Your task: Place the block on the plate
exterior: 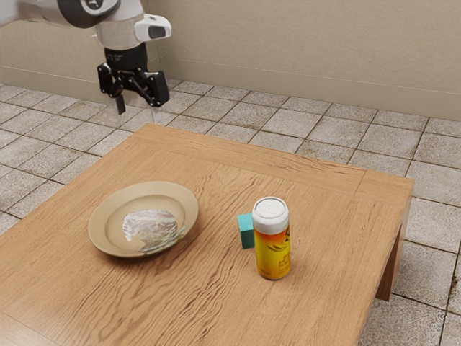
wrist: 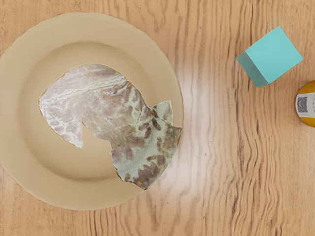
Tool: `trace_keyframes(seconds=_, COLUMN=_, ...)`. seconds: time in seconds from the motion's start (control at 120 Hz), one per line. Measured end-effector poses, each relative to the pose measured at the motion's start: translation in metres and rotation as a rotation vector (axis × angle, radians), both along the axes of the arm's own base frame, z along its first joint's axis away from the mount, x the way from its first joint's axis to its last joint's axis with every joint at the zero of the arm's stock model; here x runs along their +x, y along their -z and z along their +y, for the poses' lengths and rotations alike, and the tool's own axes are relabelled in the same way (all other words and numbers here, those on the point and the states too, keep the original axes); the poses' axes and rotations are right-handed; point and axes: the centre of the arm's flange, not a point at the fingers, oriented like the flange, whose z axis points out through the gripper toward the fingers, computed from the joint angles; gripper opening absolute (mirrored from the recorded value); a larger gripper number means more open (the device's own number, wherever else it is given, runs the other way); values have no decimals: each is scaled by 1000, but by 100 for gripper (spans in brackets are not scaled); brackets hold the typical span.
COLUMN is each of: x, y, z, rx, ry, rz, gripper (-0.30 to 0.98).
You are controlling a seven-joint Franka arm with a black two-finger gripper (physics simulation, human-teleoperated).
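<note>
Room: you have a plain beige wall (exterior: 310, 58) with a low skirting (exterior: 288, 88) along its foot, above a floor (exterior: 432, 202) of greyish, speckled square tiles with dark joints. Surface: your table (exterior: 194, 303) is light-brown wood with wavy grain running across the top, plainer boards along the edges and a thick leg (exterior: 390, 268) at the exterior view's right. Under the wrist view, a pale sheen lies on the wood beside the plate (wrist: 162, 59).

Apparatus: the white arm (exterior: 119, 30) holds your black gripper (exterior: 138, 109) above and beyond the table's far corner in the exterior view; its fingers stand apart, released. The plate is round, tan and wide-rimmed, bearing a mottled pale and brown patch (wrist: 98, 101) that reaches over the rim. Your can (exterior: 273, 252) stands upright, yellow and orange with a white top.

Specimen: the block (wrist: 275, 53) is a small teal cube, plain, sharp-edged, lighter on its upper face and darker on a side. You will find it flat on the wood, between plate and can, just beside the can.
</note>
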Motion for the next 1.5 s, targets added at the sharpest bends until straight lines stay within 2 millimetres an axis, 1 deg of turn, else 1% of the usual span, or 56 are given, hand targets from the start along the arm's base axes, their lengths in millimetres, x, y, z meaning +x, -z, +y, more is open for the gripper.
trace_keyframes(seconds=0.1, x=4, y=-3, z=6, rx=1, ry=-14, rz=-25, gripper=69)
trace_keyframes(seconds=0.167, x=7, y=1, z=5, rx=-2, ry=-21, rz=-23, gripper=69)
trace_keyframes(seconds=0.233, x=19, y=0, z=0, rx=-3, ry=-34, rz=-23, gripper=69)
trace_keyframes(seconds=0.275, x=30, y=5, z=-5, rx=-3, ry=-44, rz=-15, gripper=69)
trace_keyframes(seconds=0.4, x=74, y=39, z=-24, rx=-21, ry=-84, rz=29, gripper=69)
trace_keyframes(seconds=0.483, x=104, y=66, z=-45, rx=-18, ry=-113, rz=51, gripper=69)
trace_keyframes(seconds=0.575, x=126, y=98, z=-67, rx=-9, ry=-166, rz=78, gripper=69)
trace_keyframes(seconds=0.658, x=142, y=126, z=-91, rx=-4, ry=-206, rz=94, gripper=69)
trace_keyframes(seconds=0.733, x=154, y=156, z=-108, rx=-4, ry=-242, rz=113, gripper=69)
trace_keyframes(seconds=0.775, x=158, y=169, z=-113, rx=-9, ry=-264, rz=124, gripper=69)
trace_keyframes(seconds=0.858, x=168, y=207, z=-123, rx=-11, ry=-306, rz=152, gripper=69)
trace_keyframes(seconds=0.925, x=175, y=231, z=-128, rx=-22, ry=-339, rz=165, gripper=69)
trace_keyframes(seconds=1.05, x=183, y=268, z=-136, rx=-30, ry=-394, rz=177, gripper=69)
trace_keyframes(seconds=1.192, x=188, y=303, z=-144, rx=-32, ry=-445, rz=183, gripper=69)
trace_keyframes(seconds=1.283, x=188, y=313, z=-156, rx=-37, ry=-460, rz=175, gripper=69)
trace_keyframes(seconds=1.342, x=189, y=316, z=-161, rx=-41, ry=-472, rz=169, gripper=69)
trace_keyframes(seconds=1.45, x=190, y=319, z=-161, rx=-48, ry=-498, rz=159, gripper=69)
trace_keyframes(seconds=1.5, x=185, y=319, z=-157, rx=-52, ry=-523, rz=174, gripper=69)
